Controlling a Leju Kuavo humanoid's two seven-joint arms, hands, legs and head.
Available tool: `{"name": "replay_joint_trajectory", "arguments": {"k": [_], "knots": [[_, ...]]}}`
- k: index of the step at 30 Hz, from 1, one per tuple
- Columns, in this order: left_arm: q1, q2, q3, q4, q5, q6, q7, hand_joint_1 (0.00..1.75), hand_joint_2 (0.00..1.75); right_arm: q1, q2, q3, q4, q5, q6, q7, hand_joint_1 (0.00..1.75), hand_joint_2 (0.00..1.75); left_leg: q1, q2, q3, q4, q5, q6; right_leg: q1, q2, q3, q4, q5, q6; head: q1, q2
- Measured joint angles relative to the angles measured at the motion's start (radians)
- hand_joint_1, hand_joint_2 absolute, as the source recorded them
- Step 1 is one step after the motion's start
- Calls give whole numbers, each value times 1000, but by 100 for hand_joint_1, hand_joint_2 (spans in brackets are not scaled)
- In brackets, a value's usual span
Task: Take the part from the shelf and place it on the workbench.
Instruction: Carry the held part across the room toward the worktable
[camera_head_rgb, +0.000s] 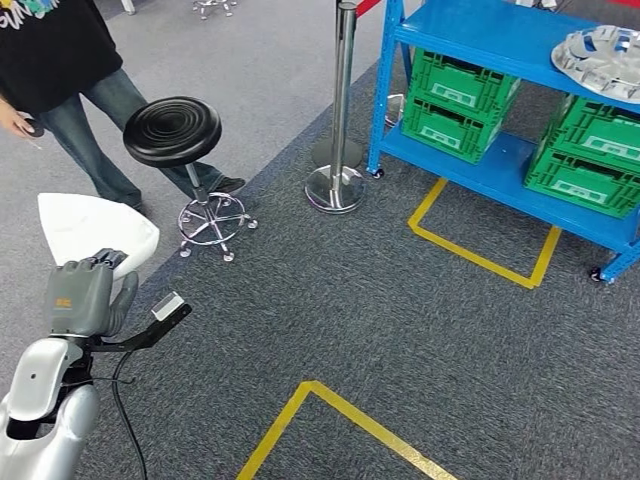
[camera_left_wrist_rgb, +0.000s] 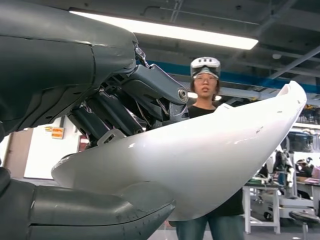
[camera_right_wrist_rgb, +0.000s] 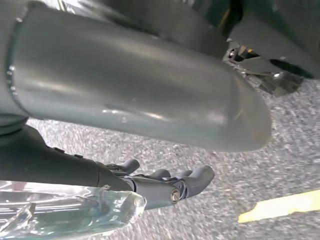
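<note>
My left hand (camera_head_rgb: 83, 295) grips a white curved shell part (camera_head_rgb: 90, 225) at the lower left of the head view, held above the grey carpet. In the left wrist view the same white part (camera_left_wrist_rgb: 211, 160) lies between the thick thumb and the dark fingers (camera_left_wrist_rgb: 113, 115). My right hand (camera_right_wrist_rgb: 162, 185) hangs over the carpet with its fingers stretched out and nothing in them. The blue shelf (camera_head_rgb: 490, 35) stands at the upper right, away from both hands.
Green crates (camera_head_rgb: 453, 100) sit on the shelf's lower level and silver round parts (camera_head_rgb: 600, 60) on its top. A black stool (camera_head_rgb: 172, 130), a chrome post (camera_head_rgb: 341, 110) and a person (camera_head_rgb: 53, 60) stand ahead on the left. Yellow tape (camera_head_rgb: 483, 255) marks the floor.
</note>
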Motion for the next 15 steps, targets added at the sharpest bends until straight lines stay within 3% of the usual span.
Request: {"name": "replay_joint_trajectory", "arguments": {"k": [1, 3, 5, 6, 8, 9, 10, 11, 12, 13, 15], "knots": [[0, 0, 1, 0, 0, 0, 0, 175, 175, 0, 0, 0, 0, 0, 0, 0, 0, 0, -1, 13, 16, -31, 9, 0, 0, -3, 3, 0, -2, 3, 0, 0], [0, 0, 1, 0, 0, 0, 0, 175, 175, 0, 0, 0, 0, 0, 0, 0, 0, 0, -2, 21, 21, -39, 6, 0, 1, -5, 3, 0, -3, 5, 0, 0], [0, 0, 2, 0, 0, -1, 0, 175, 175, 0, 0, 2, 0, 1, -1, 2, 0, 0, -9, 18, 20, -47, 2, 16, 6, -17, 4, 1, -7, 12, 1, 0], [1, 1, 4, 0, 0, -1, 1, 175, 175, -1, 0, 4, 0, 1, -2, 3, 0, 0, -11, 6, 20, -53, 0, 31, 6, -11, -6, 25, -26, 19, 4, 0], [5, 1, 9, 0, 0, -2, 1, 175, 175, -2, 0, 10, 0, 3, -3, 7, 0, 0, -14, -28, 20, -61, 0, 59, 5, 12, -57, 136, -90, 30, 14, 0], [5, 2, 11, 0, 0, -2, 1, 175, 175, -2, 0, 12, 0, 4, -3, 7, 0, 0, -14, -44, 21, -63, 0, 66, 4, 32, -98, 216, -126, 31, 17, 0], [7, 2, 13, 0, 0, -2, 1, 175, 175, -1, 0, 14, 0, 5, -4, 8, 0, 0, -17, -56, 22, -63, 0, 69, 4, 38, -131, 271, -139, 30, 19, 0], [9, 2, 15, 0, 0, -2, 1, 175, 175, 0, 0, 15, 0, 6, -5, 8, 0, 0, -20, -69, 23, -63, -1, 70, 4, 41, -150, 296, -135, 27, 19, 0], [11, 2, 17, 0, 0, -2, 1, 175, 175, 1, 0, 16, 0, 7, -5, 8, 0, 0, -22, -83, 25, -62, -1, 70, 5, 44, -150, 280, -109, 22, 19, 0], [12, 3, 19, 0, 0, -2, 1, 175, 175, 1, 0, 17, 0, 8, -6, 8, 0, 0, -25, -96, 28, -62, -2, 70, 7, 51, -133, 228, -69, 15, 19, 0], [13, 4, 22, 0, 0, -1, 0, 175, 175, 0, 0, 21, 0, 11, -6, 8, 0, 0, -26, -120, 30, -61, -3, 69, 8, 92, -76, 96, 1, -1, 19, 0]]}}
